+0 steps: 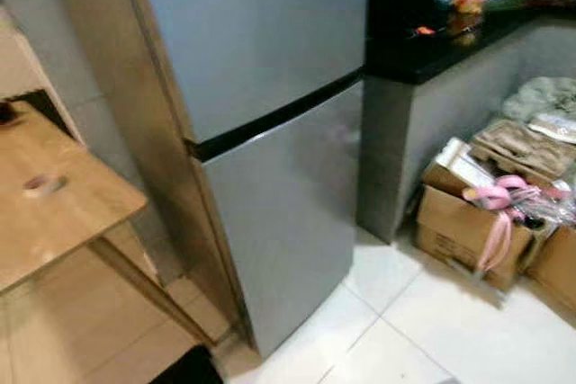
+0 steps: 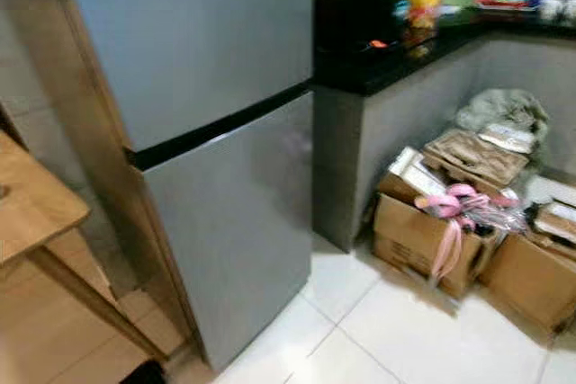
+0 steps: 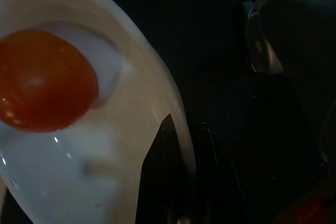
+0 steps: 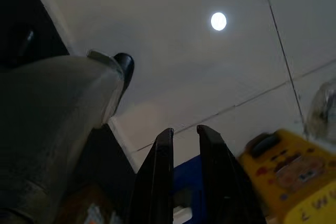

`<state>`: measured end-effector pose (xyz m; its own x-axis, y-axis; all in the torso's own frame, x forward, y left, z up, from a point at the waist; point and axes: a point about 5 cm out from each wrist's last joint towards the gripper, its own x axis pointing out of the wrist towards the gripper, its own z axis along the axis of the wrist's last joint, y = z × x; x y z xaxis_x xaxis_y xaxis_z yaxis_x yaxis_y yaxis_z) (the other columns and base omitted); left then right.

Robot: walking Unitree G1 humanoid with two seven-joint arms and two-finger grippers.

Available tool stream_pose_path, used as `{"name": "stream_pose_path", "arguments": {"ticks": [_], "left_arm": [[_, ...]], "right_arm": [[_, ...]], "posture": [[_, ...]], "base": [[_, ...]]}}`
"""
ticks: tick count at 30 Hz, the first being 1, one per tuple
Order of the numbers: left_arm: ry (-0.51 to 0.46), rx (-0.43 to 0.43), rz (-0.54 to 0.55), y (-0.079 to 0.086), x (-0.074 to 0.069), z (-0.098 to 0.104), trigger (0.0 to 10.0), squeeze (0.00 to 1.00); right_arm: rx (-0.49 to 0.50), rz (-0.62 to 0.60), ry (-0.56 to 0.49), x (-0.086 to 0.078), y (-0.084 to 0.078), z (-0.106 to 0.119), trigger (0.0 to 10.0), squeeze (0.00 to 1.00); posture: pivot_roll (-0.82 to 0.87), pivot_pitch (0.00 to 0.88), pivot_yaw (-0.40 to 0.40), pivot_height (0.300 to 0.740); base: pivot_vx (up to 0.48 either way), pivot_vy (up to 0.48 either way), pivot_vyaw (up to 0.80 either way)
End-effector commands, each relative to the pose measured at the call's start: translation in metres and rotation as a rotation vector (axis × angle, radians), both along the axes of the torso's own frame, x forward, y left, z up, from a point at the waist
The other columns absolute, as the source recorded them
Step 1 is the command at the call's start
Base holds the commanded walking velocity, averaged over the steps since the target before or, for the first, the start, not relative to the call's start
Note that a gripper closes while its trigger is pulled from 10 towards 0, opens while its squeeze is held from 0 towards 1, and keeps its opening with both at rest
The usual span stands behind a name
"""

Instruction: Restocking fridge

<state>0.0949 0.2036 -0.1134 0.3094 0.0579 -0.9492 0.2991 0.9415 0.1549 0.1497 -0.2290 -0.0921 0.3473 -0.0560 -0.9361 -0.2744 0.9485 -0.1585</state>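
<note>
While the fridge [image 1: 270,132] stands shut directly ahead, the left gripper [image 3: 181,171] pinches the rim of a white bowl [image 3: 79,182] holding a tomato [image 3: 44,80], and the right gripper [image 4: 184,166], fingers narrow and empty, must likely open the door next.

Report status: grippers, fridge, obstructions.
Left gripper pinching white bowl rim, orange-red tomato inside. Right gripper shut, empty. Two-door silver fridge closed. Cardboard boxes beside counter.
</note>
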Motion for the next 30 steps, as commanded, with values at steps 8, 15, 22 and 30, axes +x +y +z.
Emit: {"name": "stream_pose_path", "arguments": {"ticks": [8, 15, 22, 30], "left_arm": [[-0.025, -0.038, 0.006, -0.0096, 0.0052, 0.0001, 10.0, 0.00], [-0.023, -0.035, -0.003, -0.0095, 0.0050, 0.0001, 10.0, 0.00], [-0.027, -0.019, -0.013, -0.0061, 0.0068, 0.0010, 10.0, 0.00], [-0.018, -0.014, -0.032, -0.0056, 0.0059, 0.0008, 10.0, 0.00]], "right_arm": [[0.018, 0.012, 0.000, 0.0007, 0.0065, -0.0011, 10.0, 0.00], [0.016, 0.013, 0.002, 0.0006, 0.0063, -0.0011, 10.0, 0.00], [-0.022, 0.032, 0.010, 0.0005, 0.0043, -0.0010, 10.0, 0.00], [-0.054, 0.006, -0.018, 0.0005, 0.0020, -0.0007, 10.0, 0.00]], "posture": [[-0.08, 0.000, 0.023, 0.740], [-0.08, 0.000, 0.023, 0.740], [-0.07, 0.000, 0.021, 0.740], [-0.07, 0.000, 0.022, 0.740]], "base": [[0.000, 0.000, 0.80], [0.000, 0.000, 0.80], [0.000, 0.000, 0.80], [0.000, 0.000, 0.39]]}}
